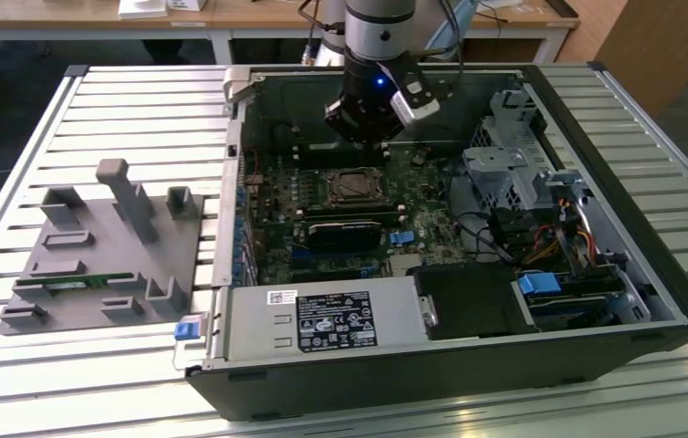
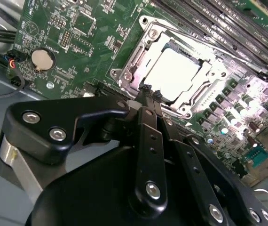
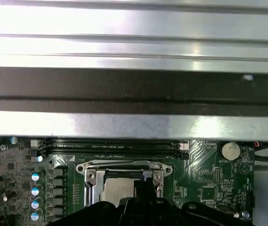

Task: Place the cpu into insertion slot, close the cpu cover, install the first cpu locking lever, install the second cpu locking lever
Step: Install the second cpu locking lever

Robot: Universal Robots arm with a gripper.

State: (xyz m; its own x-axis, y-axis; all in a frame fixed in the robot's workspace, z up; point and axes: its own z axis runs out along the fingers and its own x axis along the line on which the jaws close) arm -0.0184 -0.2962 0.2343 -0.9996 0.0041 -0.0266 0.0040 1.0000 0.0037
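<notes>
The cpu (image 2: pixel 174 73) shows its silver top in the insertion slot (image 1: pixel 354 187) on the green board inside the open computer case. The cpu cover (image 2: pixel 208 75) lies flat around it, the chip showing through its window. My gripper (image 2: pixel 151 92) hovers just beside the socket's edge, its fingertips (image 2: pixel 145 90) together and holding nothing. In the exterior view my gripper (image 1: pixel 366 139) hangs over the board just behind the socket. The first wrist view has the cpu (image 3: pixel 117 190) and the cover (image 3: pixel 90 178) right ahead of my gripper (image 3: pixel 141 188). I cannot tell how the locking levers stand.
Long black memory slots (image 2: pixel 228 19) run beside the socket. A coin battery (image 2: pixel 42 59) sits on the board. A black ridged module (image 1: pixel 344 233), the power supply (image 1: pixel 319 319) and a drive cage (image 1: pixel 503 164) crowd the case. A grey fixture (image 1: pixel 100 246) lies at the exterior view's left.
</notes>
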